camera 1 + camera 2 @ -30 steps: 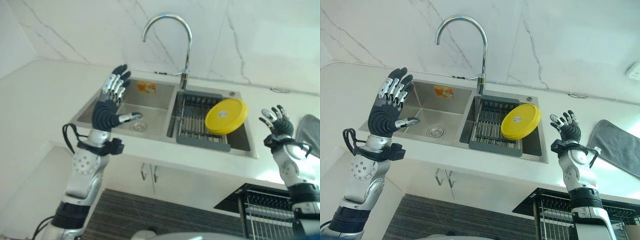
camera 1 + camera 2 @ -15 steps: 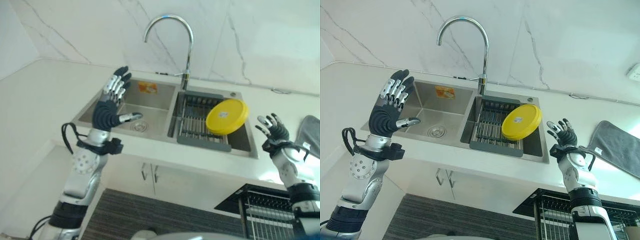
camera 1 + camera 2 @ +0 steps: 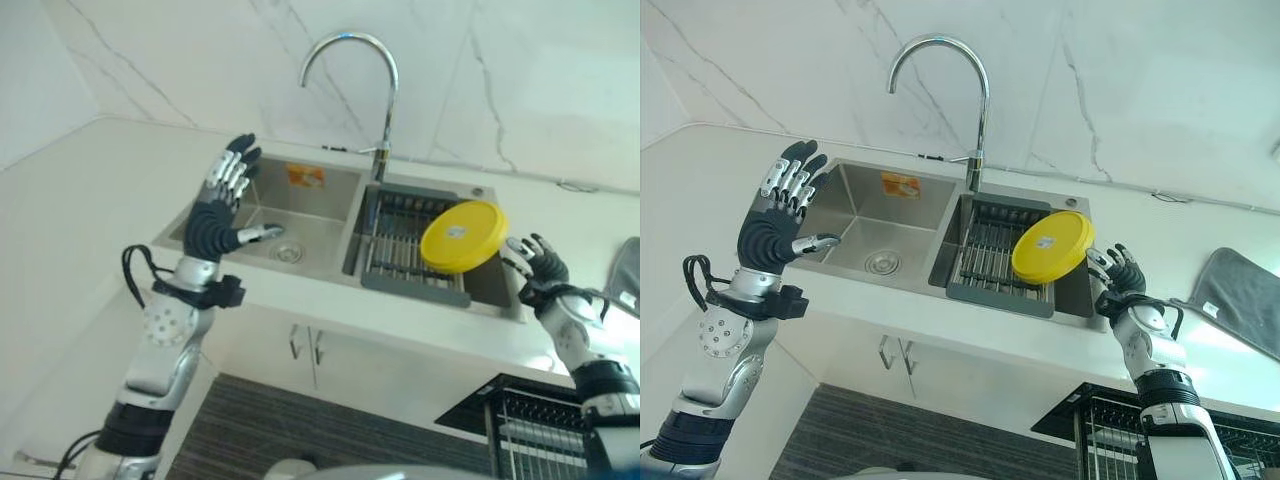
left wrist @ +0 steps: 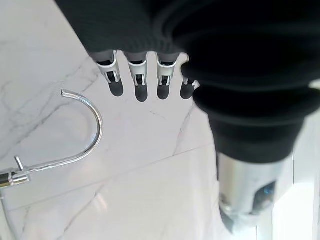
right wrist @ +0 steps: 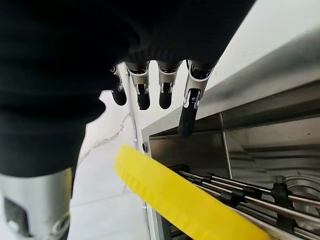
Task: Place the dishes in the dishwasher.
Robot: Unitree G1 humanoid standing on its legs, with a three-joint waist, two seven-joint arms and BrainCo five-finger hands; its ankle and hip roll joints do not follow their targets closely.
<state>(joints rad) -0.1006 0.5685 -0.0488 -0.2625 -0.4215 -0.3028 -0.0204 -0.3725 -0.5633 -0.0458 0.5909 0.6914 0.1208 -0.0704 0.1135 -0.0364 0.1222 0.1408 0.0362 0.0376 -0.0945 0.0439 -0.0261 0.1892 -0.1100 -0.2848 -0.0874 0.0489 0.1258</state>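
Right hand was open at 3 o'clock of the yellow plate; a careless push could slide it off the rack.

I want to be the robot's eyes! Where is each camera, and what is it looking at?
Left eye view: on the head, looking down at the sink, both arms showing.
Right eye view: beside it, same scene; open left hand raised, open right hand by the yellow plate.
Left wrist view: on the left wrist, looking past its fingers at the faucet and marble wall.
Right wrist view: on the right wrist, looking past its fingers at the plate and dish rack.
Shared: all show the sink area.
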